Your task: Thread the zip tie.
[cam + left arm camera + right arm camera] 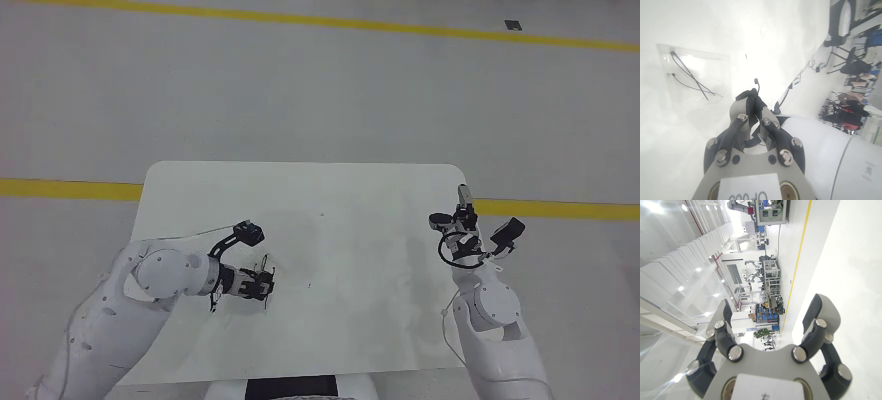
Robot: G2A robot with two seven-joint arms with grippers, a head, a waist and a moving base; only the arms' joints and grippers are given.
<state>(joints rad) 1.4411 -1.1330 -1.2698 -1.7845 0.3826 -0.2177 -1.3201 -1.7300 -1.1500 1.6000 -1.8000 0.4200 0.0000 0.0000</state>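
Closest to my lens is the left pincer [753, 98], its taped fingertips pressed together on a black zip tie [757, 81]. The square head of the tie pokes out just past the tips on a short curl of strap, and the rest of the strap is hidden between the fingers, so I cannot tell where the tail runs. Beyond the left pincer a clear tray [696, 51] sits on the white bench [330, 200] with three spare ties [691, 76] crossed inside it. They lie well apart from the left pincer and nothing touches them. The right pincer [770, 306] stands well apart from the left pincer on the far side of the bench. It is spread wide with nothing in it and aimed out at the room, not down at the work. I judge the pick-up to be done and the threading not yet begun, since only one pincer has the tie. For the next move I would swing the right pincer round toward the left pincer. It would then pinch the free tail close to its tip and line that tip square with the slot in the head. The strap is thin and springy, so a loose or skewed pinch could let it flick aside.
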